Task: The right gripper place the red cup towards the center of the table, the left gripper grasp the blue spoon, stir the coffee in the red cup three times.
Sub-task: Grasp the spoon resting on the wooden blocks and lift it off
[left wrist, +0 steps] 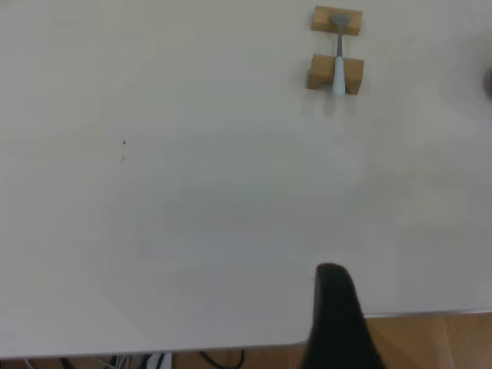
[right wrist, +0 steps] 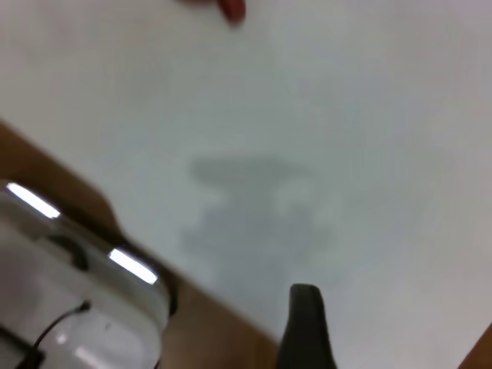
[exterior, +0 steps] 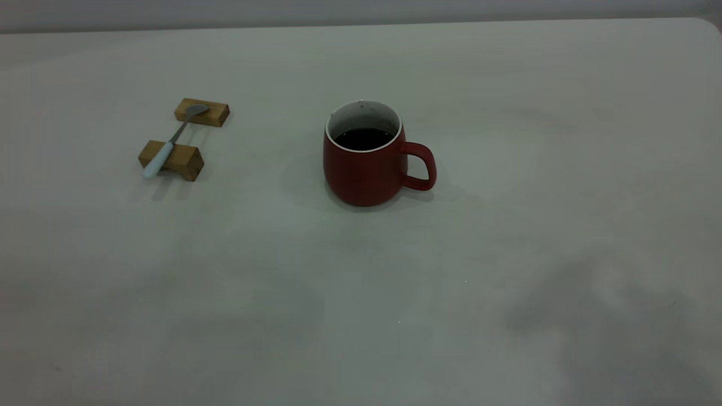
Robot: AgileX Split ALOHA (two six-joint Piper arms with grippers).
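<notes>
Ahead of me I see two small tan wooden blocks: the farther block [exterior: 202,112] and the nearer block [exterior: 171,160], lying close together but apart. Past the tabletop's edge I see brown floor [left wrist: 430,342], some dark cables [left wrist: 223,358], and a white appliance [right wrist: 69,307].
</notes>
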